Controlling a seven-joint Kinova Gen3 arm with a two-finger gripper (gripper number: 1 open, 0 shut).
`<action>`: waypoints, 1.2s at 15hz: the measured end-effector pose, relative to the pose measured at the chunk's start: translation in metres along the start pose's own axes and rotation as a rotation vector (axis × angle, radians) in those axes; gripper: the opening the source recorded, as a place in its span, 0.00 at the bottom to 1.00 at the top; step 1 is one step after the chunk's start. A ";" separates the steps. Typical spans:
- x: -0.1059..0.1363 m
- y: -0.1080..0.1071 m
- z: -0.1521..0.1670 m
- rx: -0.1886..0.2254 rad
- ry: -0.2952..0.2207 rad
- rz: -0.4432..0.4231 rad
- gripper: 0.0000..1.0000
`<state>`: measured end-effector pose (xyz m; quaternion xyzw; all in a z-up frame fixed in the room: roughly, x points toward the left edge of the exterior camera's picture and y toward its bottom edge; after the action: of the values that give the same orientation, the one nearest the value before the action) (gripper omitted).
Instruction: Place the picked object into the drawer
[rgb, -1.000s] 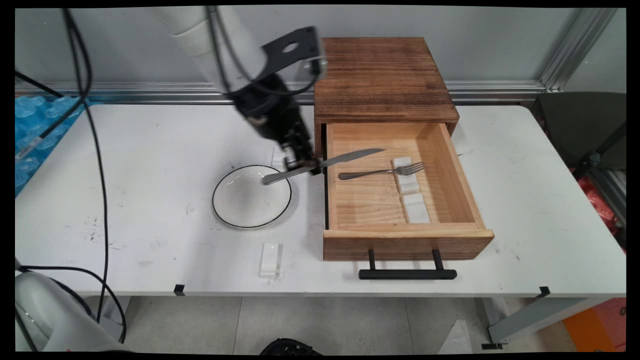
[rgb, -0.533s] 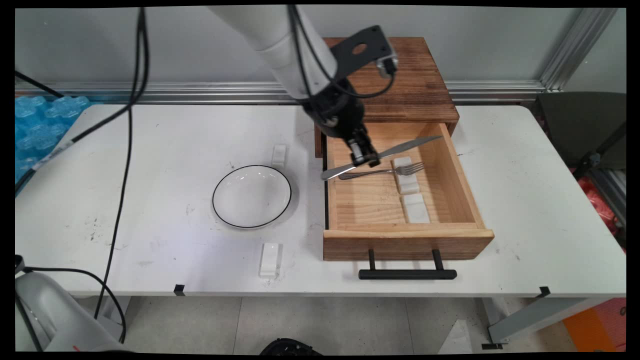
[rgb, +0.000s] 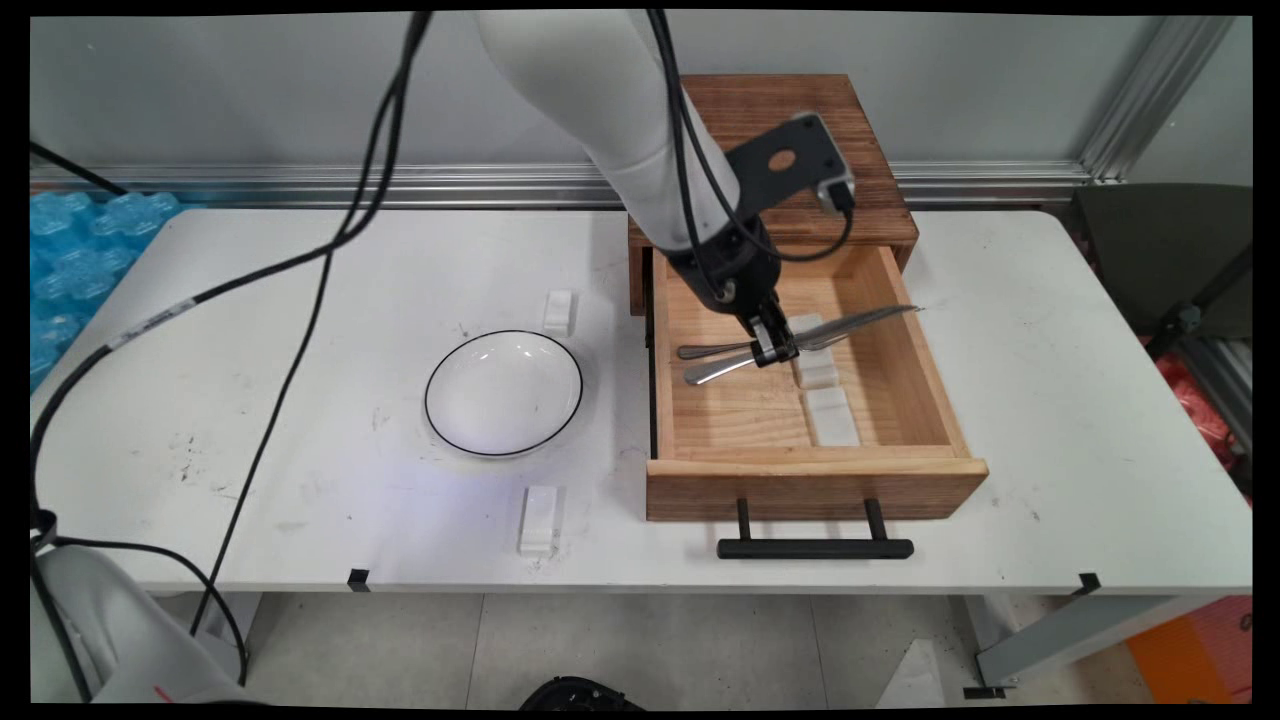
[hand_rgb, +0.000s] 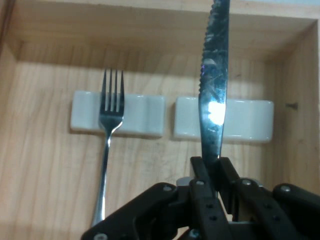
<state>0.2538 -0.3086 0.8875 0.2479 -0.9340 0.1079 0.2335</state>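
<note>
My gripper (rgb: 772, 345) (hand_rgb: 213, 167) is shut on a metal knife (rgb: 845, 325) (hand_rgb: 214, 90), which it holds level over the open wooden drawer (rgb: 900, 330). The blade points toward the drawer's right wall. In the drawer a fork (rgb: 715, 349) (hand_rgb: 107, 135) lies with its tines on a white rest (rgb: 818, 370) (hand_rgb: 135, 115). A second white rest (rgb: 832, 417) (hand_rgb: 245, 120) lies beside it, and in the hand view the knife's blade hangs over this one.
The drawer belongs to a dark wooden cabinet (rgb: 800, 130) at the back. A white plate with a black rim (rgb: 503, 392) sits left of the drawer. Two more white rests lie on the table (rgb: 300, 400), one behind the plate (rgb: 559, 311), one near the front edge (rgb: 540, 518).
The gripper has carried the knife rightward from above the plate's edge to over the drawer, and lower, close above the fork.
</note>
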 end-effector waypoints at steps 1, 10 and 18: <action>0.000 0.001 0.006 0.000 -0.002 0.001 0.00; -0.014 0.005 0.068 -0.011 -0.019 0.020 0.00; -0.021 0.005 0.091 -0.022 -0.022 0.026 0.00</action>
<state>0.2329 -0.3247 0.7978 0.2344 -0.9407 0.0979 0.2247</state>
